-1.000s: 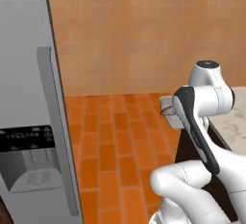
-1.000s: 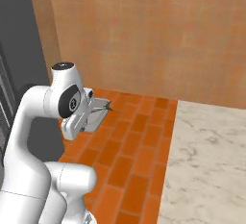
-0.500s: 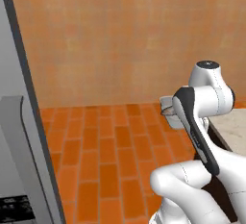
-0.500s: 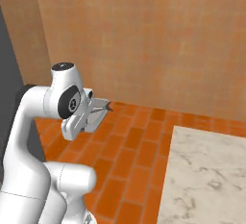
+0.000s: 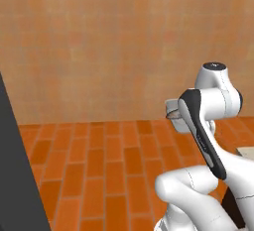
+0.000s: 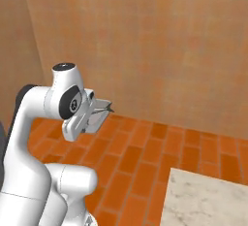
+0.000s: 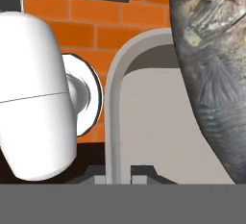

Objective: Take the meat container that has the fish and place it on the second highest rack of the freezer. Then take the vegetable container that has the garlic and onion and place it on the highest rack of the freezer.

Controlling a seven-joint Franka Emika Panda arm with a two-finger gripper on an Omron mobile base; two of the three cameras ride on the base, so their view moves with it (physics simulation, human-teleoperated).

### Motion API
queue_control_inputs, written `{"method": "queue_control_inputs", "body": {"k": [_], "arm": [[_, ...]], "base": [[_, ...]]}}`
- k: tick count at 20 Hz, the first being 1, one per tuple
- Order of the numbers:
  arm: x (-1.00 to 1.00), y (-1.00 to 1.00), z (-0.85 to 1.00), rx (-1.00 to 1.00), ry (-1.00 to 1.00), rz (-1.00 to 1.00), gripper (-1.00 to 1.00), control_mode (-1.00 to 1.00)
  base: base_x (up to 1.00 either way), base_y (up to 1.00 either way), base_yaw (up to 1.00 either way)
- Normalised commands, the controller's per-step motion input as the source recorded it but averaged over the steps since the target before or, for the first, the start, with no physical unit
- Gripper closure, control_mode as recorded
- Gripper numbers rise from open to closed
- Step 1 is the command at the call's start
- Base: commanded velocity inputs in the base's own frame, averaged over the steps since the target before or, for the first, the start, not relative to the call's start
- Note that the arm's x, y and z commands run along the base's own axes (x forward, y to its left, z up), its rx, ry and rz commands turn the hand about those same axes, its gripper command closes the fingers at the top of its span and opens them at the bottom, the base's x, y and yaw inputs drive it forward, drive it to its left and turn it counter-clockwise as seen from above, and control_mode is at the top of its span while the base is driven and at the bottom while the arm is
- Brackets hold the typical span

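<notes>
A tan wall (image 5: 99,41) is filling the background of both base views, and an orange brick floor (image 5: 104,170) is spreading out below it. At the left edge of the left base view a dark grey slanted panel (image 5: 15,175) is cutting across the floor; what it belongs to cannot be told from here. In the lower right of the right base view a pale marble countertop (image 6: 208,201) is showing one corner.

The white arm (image 6: 43,123) is folding high over the base, with its wrist level and the hand pointing out over the floor. The gripper (image 7: 119,174) is sitting nearly closed, its two small tips pinching the rim of the meat container (image 7: 153,122), a grey metal tray with a rounded corner. In the hand view the rim is running up between the fingertips (image 7: 142,172) and curving away to the right, and the tray's pale inner floor is lying open beyond it. In the base views the meat container (image 6: 99,116) is hanging in the air off the end of the hand, well above the brick floor.

The fish (image 7: 211,69) is lying inside the tray along its right side, its mottled grey-brown scales and a fanned fin facing the camera.
</notes>
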Motion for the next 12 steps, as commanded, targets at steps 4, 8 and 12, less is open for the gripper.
{"method": "queue_control_inputs", "body": {"k": [4, 8, 12], "arm": [[0.0, 0.0, 0.0, 0.0, 0.0, 0.0, 1.0, 1.0], [0.0, 0.0, 0.0, 0.0, 0.0, 0.0, 1.0, 1.0], [0.0, 0.0, 0.0, 0.0, 0.0, 0.0, 1.0, 1.0]], "base": [[0.37, -0.02, 0.29], [0.03, -0.16, 0.67], [0.0, -0.31, 0.76]]}}
